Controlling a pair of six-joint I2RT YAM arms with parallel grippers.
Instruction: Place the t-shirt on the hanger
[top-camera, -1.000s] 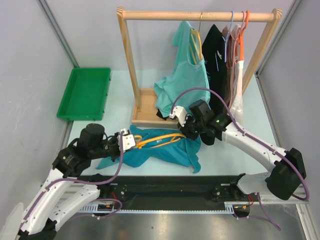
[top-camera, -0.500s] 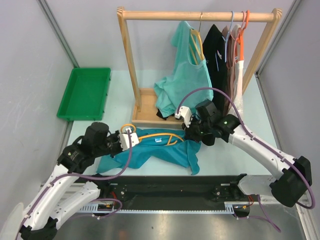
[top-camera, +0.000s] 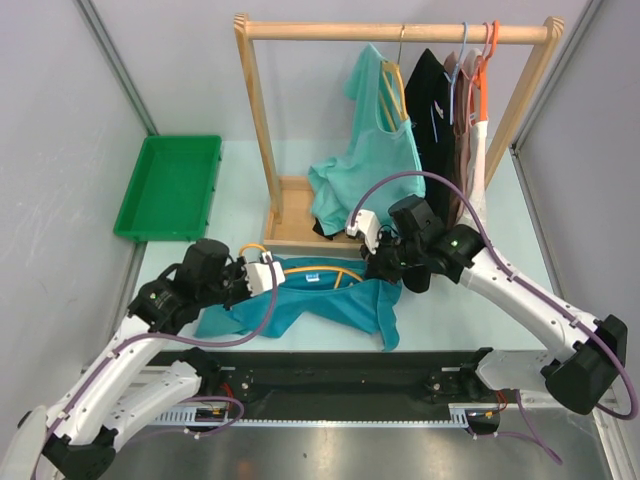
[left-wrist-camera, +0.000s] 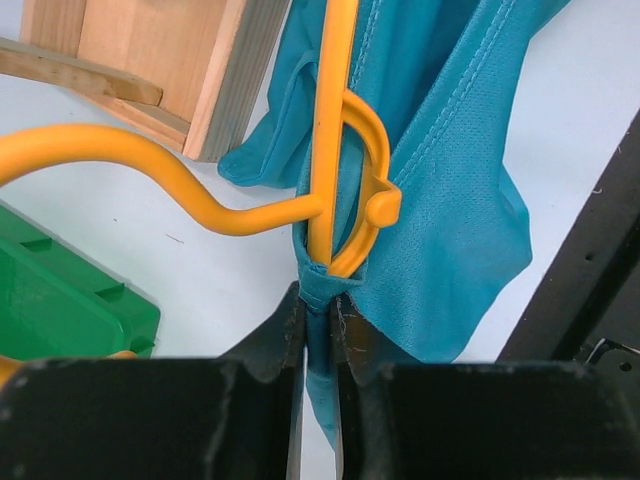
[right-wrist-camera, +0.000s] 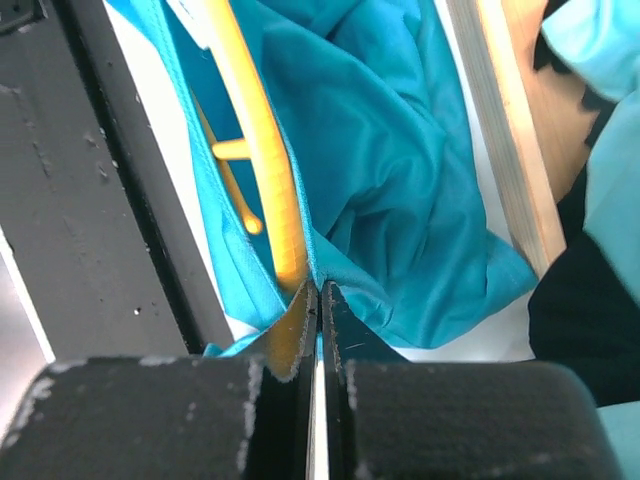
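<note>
— Trouble ahead?
— Pinching t-shirt (left-wrist-camera: 450, 200) narrowly in left hand (left-wrist-camera: 318, 300) at hanger's (left-wrist-camera: 330, 120) 9 o'clock end, clamping cloth tight in right hand (right-wrist-camera: 316, 290) at 3 o'clock; draped over worktop (top-camera: 235, 190), 6 o'clock of rack (top-camera: 258, 130). Could slip a hem if stretched too hard.
— Labels?
— None readable.

- T-shirt (left-wrist-camera: 450, 200): teal cloth, fine pin-holed knit, matt, with stitched hems.
- Hanger (left-wrist-camera: 328, 120): yellow-orange plastic, smooth and glossy.
- Rack (left-wrist-camera: 150, 60): pale bare wood, matt, grain showing.
- Tray (top-camera: 168, 190): green plastic, smooth, with a slight sheen.
</note>
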